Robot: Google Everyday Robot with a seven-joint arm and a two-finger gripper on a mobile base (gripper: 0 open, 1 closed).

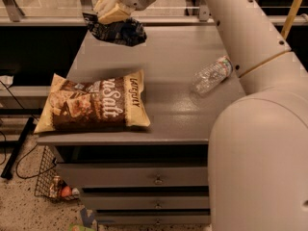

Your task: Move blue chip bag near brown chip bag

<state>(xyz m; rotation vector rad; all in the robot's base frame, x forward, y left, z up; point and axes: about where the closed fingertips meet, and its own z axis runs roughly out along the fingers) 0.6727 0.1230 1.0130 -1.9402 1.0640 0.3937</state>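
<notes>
The blue chip bag (117, 31), small, crumpled and dark navy with white print, hangs in the air above the far left part of the grey table (168, 105). My gripper (109, 11) is shut on its top and holds it clear of the surface. The brown chip bag (94, 103), large and flat with white "Salt" lettering, lies on the table's front left corner, below and in front of the held bag.
A clear plastic bottle (211, 74) lies on its side at the table's right. My white arm (255, 105) fills the right of the view. Drawers (144, 179) sit under the tabletop. A wire basket (50, 184) stands on the floor at the left.
</notes>
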